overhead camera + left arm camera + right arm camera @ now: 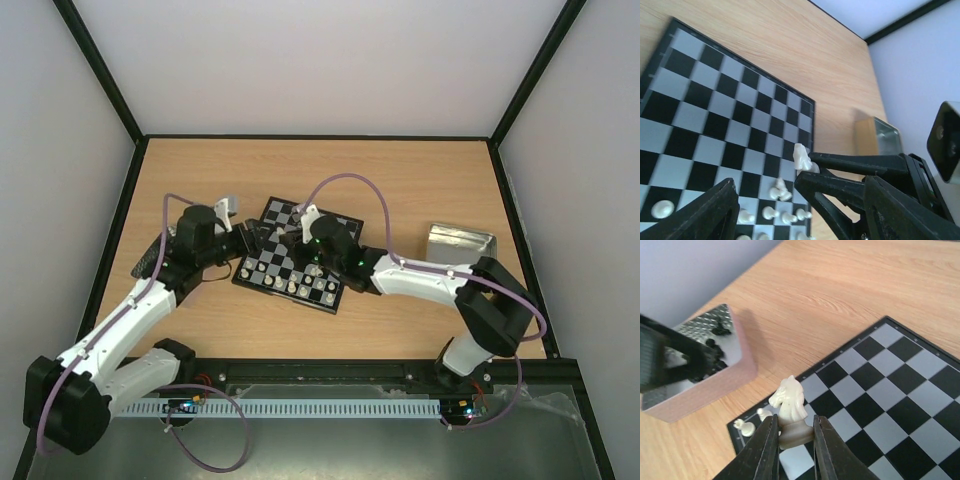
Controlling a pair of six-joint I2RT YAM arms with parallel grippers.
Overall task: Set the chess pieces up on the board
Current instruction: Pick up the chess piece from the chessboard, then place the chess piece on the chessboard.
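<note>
Right gripper (795,434) is clamping 1 knight (790,402) by the board (900,385) edge; left gripper (247,238) is gaping empty. Risk: knight tipping on release, knocking 2 nearby pawns (762,414).

The left arm (120,325) goes up from the lower left of the top view and bends toward the centre, so its wrist is a little left of the middle. The left gripper (252,238) points to the right with its jaws wide apart. In the left wrist view, one black finger (710,212) fills the lower left corner.

The right arm (440,280) comes from the lower right, folds at the right side, and stretches leftward to the middle. The right gripper (796,434) is closed on the base of a white knight (790,400). The knight stands upright between the fingers at the bottom centre of the right wrist view.
</note>
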